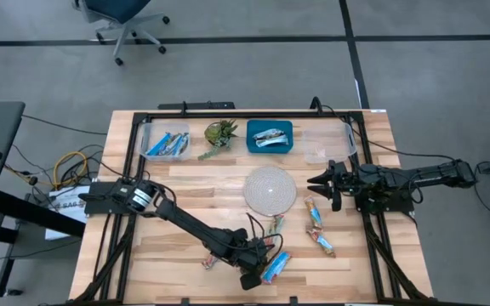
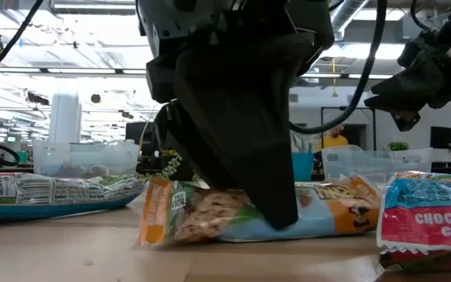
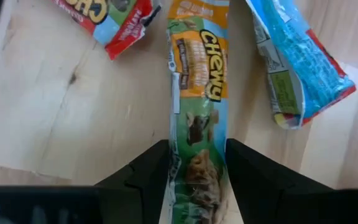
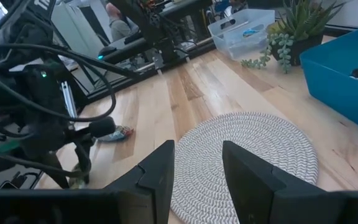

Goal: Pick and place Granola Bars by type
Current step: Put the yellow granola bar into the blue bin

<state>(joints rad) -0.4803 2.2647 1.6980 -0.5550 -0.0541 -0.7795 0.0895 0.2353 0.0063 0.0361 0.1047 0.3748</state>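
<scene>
The left end effector is down on the table, its fingers partly open around a granola bar lying between them. The right end effector hovers partly open, empty, to the right of the woven mat.

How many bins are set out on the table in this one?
3, in a row at the back: a clear bin on the left holding blue bars, a teal bin in the middle, a second clear bin on the right.
</scene>
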